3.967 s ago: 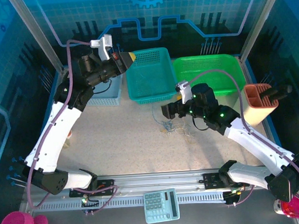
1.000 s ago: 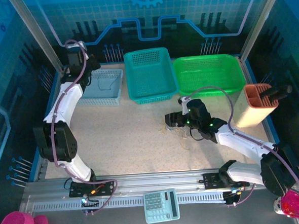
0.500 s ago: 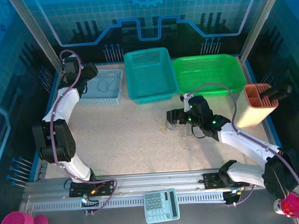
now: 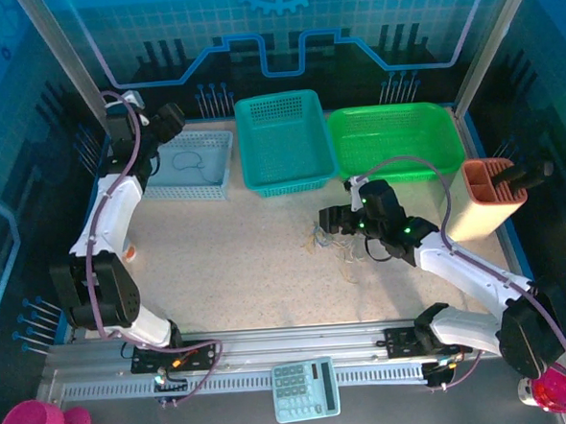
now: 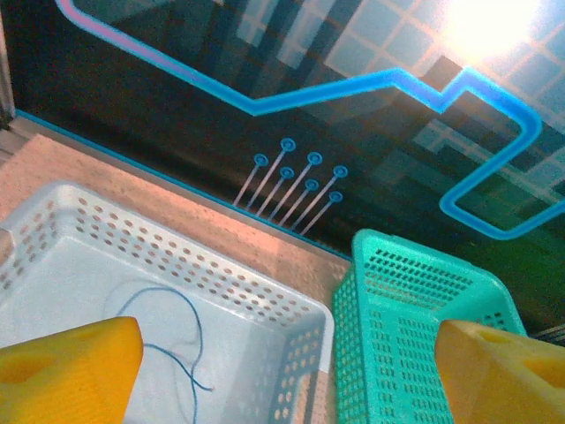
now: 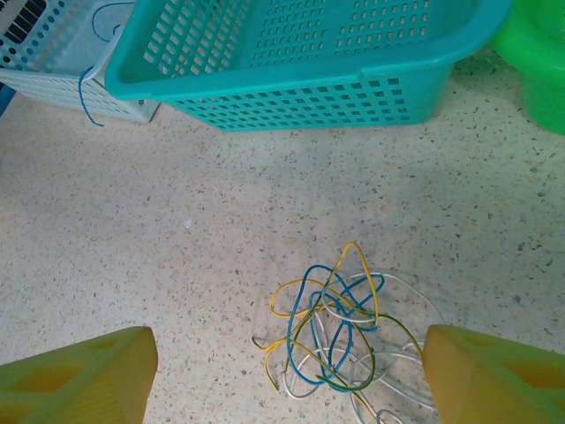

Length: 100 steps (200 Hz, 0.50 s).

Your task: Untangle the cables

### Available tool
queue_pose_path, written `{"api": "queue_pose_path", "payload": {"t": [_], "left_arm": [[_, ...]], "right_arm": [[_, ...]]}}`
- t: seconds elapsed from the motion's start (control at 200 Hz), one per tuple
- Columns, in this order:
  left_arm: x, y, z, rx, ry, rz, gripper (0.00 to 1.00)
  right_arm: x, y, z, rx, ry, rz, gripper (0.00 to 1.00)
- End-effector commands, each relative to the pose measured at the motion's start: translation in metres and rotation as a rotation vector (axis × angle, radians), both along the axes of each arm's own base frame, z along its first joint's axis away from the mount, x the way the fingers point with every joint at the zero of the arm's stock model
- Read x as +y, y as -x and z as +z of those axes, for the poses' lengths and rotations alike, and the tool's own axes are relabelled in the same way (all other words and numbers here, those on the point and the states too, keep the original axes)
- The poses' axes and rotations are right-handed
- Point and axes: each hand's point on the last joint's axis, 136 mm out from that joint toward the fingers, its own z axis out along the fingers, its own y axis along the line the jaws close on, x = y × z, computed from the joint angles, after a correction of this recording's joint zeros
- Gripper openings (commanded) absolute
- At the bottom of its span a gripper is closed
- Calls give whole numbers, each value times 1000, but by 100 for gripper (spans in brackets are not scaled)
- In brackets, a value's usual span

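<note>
A tangle of blue, yellow, green-yellow and white cables [image 6: 346, 331] lies on the speckled table, in the overhead view [image 4: 329, 242] just left of my right gripper [image 4: 332, 221]. That gripper [image 6: 287, 380] hovers over the tangle, open, with nothing between its yellow fingers [image 6: 75, 380]. One blue cable [image 5: 181, 331] lies loose in the pale blue basket [image 5: 185, 258]. My left gripper [image 5: 282, 375] stands open above that basket's left end, at the back left [image 4: 173, 121]. Another blue cable [image 6: 84, 99] hangs over the basket's wall.
A teal basket [image 4: 283, 181] and a green basket [image 4: 396, 167] stand along the back beside the pale blue one [image 4: 190, 192]. An orange holder [image 4: 485, 214] is at the right edge. A calculator [image 4: 306, 388] lies on the near rail.
My left gripper has opened and let a blue cable drop into the pale blue basket, and moved down and to the left. The right gripper has shifted slightly toward the front over the tangle.
</note>
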Motion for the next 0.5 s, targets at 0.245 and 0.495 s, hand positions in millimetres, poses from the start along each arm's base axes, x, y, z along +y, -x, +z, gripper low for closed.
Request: {"api": "queue_pose_path", "payload": {"t": [0.245,0.495], "left_arm": [[-50,42,-77,227,61,-79,81],[-91,94,-140,375,95,-42,73]], "right_arm": [[-8,-2,11,-15,-1,-28,78],[-11,-1,2,-4,2,-41,77]]}}
